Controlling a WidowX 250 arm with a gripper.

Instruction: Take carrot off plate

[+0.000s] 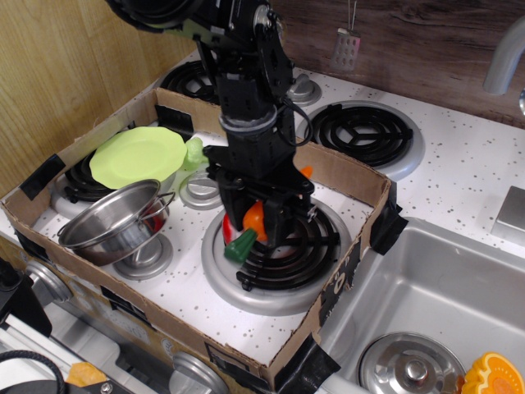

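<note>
The orange carrot (pixel 249 226) with its dark green stem end hangs tilted in my gripper (pixel 264 222), just above the front right burner (pixel 279 246). The gripper is shut on the carrot's thick orange part, and the green end points down-left. The lime-green plate (pixel 136 154) lies bare at the back left of the cardboard tray, well to the left of the gripper. A red-and-white toy food (pixel 227 230) is mostly hidden behind the gripper and carrot.
A steel bowl (pixel 115 217) stands front left in the cardboard tray (pixel 353 176). A small light-green toy piece (pixel 194 153) sits beside the plate. The sink (pixel 435 304) with an orange fruit slice (pixel 495 376) lies right. A back burner (pixel 366 131) is behind.
</note>
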